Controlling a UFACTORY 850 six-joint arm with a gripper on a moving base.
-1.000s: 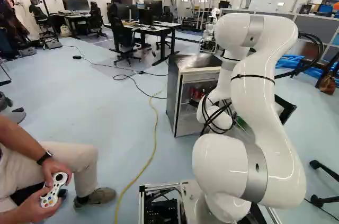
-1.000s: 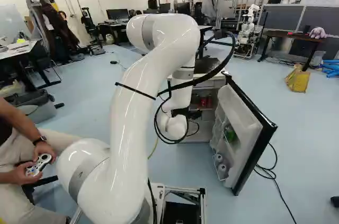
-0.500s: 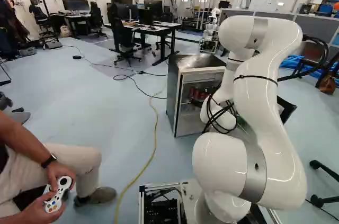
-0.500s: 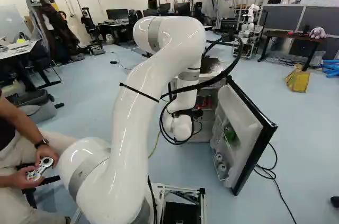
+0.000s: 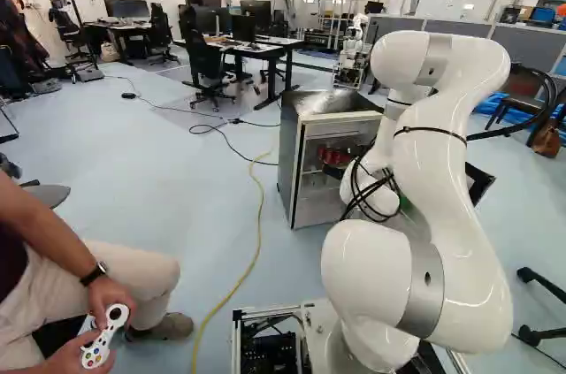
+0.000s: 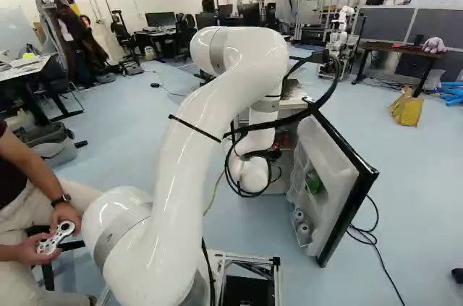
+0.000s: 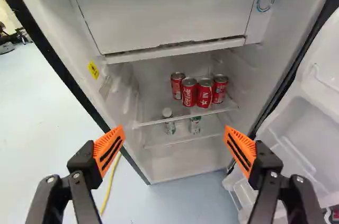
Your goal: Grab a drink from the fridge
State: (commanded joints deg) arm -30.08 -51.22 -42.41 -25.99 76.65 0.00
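Standing open, the fridge (image 5: 288, 171) has four red cans (image 7: 189, 92) on its upper shelf (image 7: 159, 121), all bunched close together. On the shelf below are a little bottle (image 7: 169, 127) with a white cap and a small can (image 7: 195, 125). A big white flap (image 7: 169, 15) sits above the red cans.

The pincer (image 6: 272, 154) is up by the front of the fridge. In the wrist view the pincer (image 7: 174, 130) is wide open — its two orange pads (image 7: 109, 149) are far apart, and the cans are ahead of it.

The door (image 6: 329, 168) is swung out, with a green thing (image 6: 314, 182) inside it. A person's hands (image 5: 108, 299) hold a white controller (image 5: 106, 337).
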